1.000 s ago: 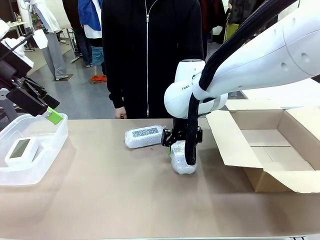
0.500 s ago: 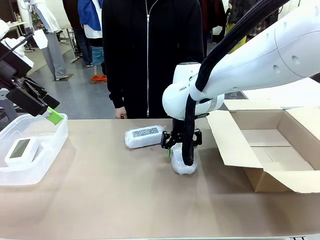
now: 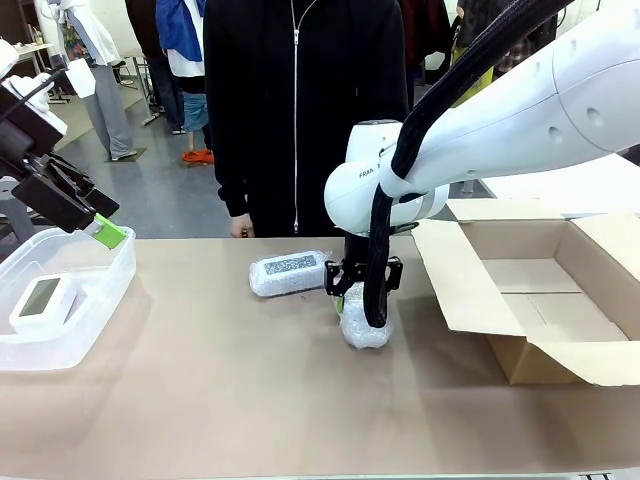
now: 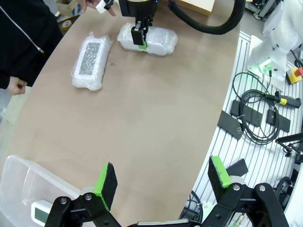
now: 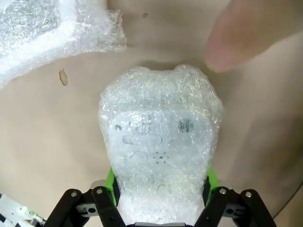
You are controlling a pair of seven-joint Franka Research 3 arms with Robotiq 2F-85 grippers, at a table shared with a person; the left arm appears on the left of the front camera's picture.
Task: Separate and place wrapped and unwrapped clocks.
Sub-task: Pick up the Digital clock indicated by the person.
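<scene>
A wrapped clock (image 3: 357, 332) in bubbly film lies mid-table, and my right gripper (image 3: 352, 296) comes straight down on it. In the right wrist view its green pads (image 5: 111, 184) press both sides of this clock (image 5: 161, 137), so the gripper is shut on it. A second wrapped clock (image 3: 288, 272) lies just to its left, screen side up (image 4: 91, 59). The bare unwrapped clock (image 3: 42, 300) rests in the clear plastic bin (image 3: 105, 290) at the left. My left gripper (image 4: 163, 179) hangs open and empty above that bin (image 4: 19, 182).
An open cardboard box (image 3: 560, 300) stands at the right, its flap leaning toward the gripped clock. A person in a black jacket stands at the far edge, one hand (image 3: 240, 228) near the table. Cables and plates lie on the rail (image 4: 255, 118) beyond the table's near edge.
My right gripper has sunk slightly onto the wrapped clock and closed its fingers on it. The left arm and the other clocks have not moved.
</scene>
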